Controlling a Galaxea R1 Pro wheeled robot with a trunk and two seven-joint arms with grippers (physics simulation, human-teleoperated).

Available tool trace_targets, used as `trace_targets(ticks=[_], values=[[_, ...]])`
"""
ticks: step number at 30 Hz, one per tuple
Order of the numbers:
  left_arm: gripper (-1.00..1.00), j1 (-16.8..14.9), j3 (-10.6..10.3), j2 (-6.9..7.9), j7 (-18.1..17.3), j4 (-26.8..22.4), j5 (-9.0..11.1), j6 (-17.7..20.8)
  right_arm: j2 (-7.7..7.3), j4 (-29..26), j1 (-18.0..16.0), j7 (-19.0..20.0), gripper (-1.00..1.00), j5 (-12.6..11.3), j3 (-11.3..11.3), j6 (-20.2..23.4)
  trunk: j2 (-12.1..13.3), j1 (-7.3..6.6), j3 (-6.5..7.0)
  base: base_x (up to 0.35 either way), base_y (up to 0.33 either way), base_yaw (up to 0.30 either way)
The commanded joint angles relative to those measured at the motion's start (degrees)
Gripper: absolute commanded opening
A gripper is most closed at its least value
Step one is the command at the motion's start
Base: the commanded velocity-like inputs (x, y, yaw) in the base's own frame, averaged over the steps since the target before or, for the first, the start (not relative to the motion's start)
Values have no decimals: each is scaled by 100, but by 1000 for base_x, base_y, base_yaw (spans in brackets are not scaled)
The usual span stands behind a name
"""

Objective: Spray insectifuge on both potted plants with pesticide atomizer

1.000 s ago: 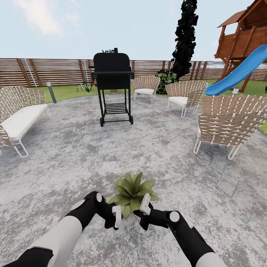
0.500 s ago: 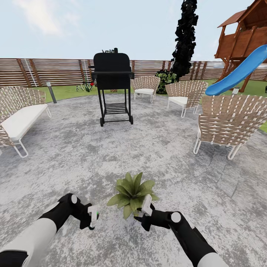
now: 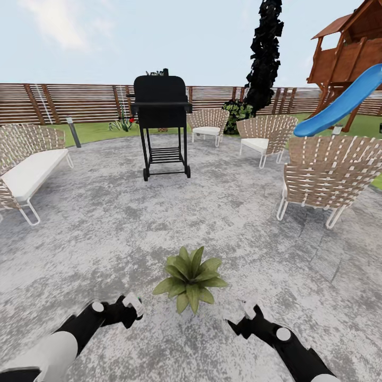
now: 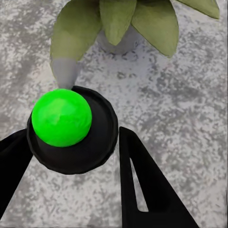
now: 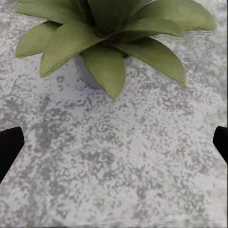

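One potted plant (image 3: 190, 276), a rosette of broad green leaves in a small grey pot (image 5: 86, 72), stands on the stone patio (image 3: 212, 212) of the garden, just ahead of both arms. My left gripper (image 3: 129, 312) is low and to the plant's left, shut on the pesticide atomizer (image 4: 61, 116). In the left wrist view the atomizer is a dark round body with a bright green top, and its grey tip points toward the plant (image 4: 116, 19). My right gripper (image 3: 240, 314) hangs open to the plant's right, with its fingers wide apart over bare stone. No insectifuge is visible on the leaves (image 5: 109, 33).
A black grill (image 3: 161, 122) stands mid-patio ahead. Woven chairs (image 3: 323, 175) ring the right side and a bench (image 3: 29, 170) the left. A grey bollard lamp (image 3: 73, 131), a brown fence (image 3: 79, 101), lawn, a dark tree (image 3: 265, 53) and a playhouse with a blue slide (image 3: 339, 106) lie beyond.
Both arms have pulled back from the plant and dropped lower. The left gripper swung out to the left with the atomizer. The right gripper moved back and to the right.
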Motion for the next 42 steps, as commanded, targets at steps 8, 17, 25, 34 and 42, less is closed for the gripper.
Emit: trace_targets(ticks=[8,17,25,34,42], values=[[-100,14,27,-175,573,603,262,-165,-14,1175,155,-1922,100,-338,-296,-857,-2,-1,-4,0,0,0],[-100,327,98,-167,1336,918,846,513,-158,1795,440,-2095,100,-1378,-617,-996,-2,-1,-4,0,0,0],[-100,346,118,-174,1473,861,1478,1061,-246,1996,448,-2099,100,-1388,-628,-993,-2,-1,-4,-11,-18,0],[-100,333,132,-185,1672,816,1725,1328,-241,1998,448,-2096,100,-1388,-616,-998,-2,-1,-4,-197,-184,0],[-100,338,363,-372,1962,821,1828,1428,-240,2006,448,-2096,100,-1388,-622,-1001,-2,-1,-4,-247,-199,131]])
